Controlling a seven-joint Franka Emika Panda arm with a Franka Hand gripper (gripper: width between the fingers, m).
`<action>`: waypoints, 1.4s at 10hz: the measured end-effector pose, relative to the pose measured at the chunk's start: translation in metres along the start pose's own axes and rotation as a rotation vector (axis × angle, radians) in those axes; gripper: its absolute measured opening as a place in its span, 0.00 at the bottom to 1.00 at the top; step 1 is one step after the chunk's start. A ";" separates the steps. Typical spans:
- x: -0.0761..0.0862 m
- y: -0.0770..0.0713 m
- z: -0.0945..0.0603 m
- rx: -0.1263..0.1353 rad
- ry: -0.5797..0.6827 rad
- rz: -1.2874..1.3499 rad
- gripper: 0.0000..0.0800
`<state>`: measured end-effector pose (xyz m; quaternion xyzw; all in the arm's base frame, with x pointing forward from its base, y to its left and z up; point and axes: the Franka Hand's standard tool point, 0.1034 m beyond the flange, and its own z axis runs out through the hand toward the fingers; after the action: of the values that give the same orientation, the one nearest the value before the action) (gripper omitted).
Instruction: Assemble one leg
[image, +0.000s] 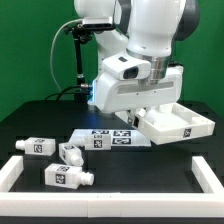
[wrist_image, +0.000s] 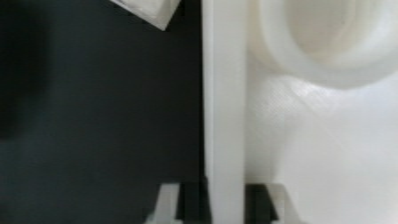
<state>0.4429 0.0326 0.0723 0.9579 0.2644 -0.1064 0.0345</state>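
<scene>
Seen from the exterior view, a white robot arm reaches down over a black desk (image: 150, 165). Its end effector (image: 140, 113) hangs at the left edge of a white square tabletop panel with raised walls (image: 178, 124), which sits at about 3 o'clock from the desk's centre.

In the wrist view, the end effector (wrist_image: 222, 205) has one finger on each side of the panel's thin white wall (wrist_image: 224, 100). The fingers (wrist_image: 175, 203) press against the wall, pinching it. A rounded hollow shows in the panel beside the wall.

The marker board (image: 105, 138) lies flat near the desk's centre. A short white plastic leg with a black tag (image: 38, 145) lies at 9 o'clock, loose and well apart from the panel. A second leg (image: 70, 153) lies just beside it, toward 8 o'clock. A third leg (image: 65, 177) lies at 7 o'clock. A white raised border (image: 205, 170) frames the desk.
</scene>
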 end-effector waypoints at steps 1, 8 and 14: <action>0.000 0.000 0.000 0.000 -0.001 0.000 0.06; -0.006 0.048 -0.002 0.189 -0.115 0.395 0.06; 0.007 0.085 0.021 0.160 -0.131 0.498 0.06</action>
<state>0.4891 -0.0393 0.0512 0.9842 0.0088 -0.1768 0.0007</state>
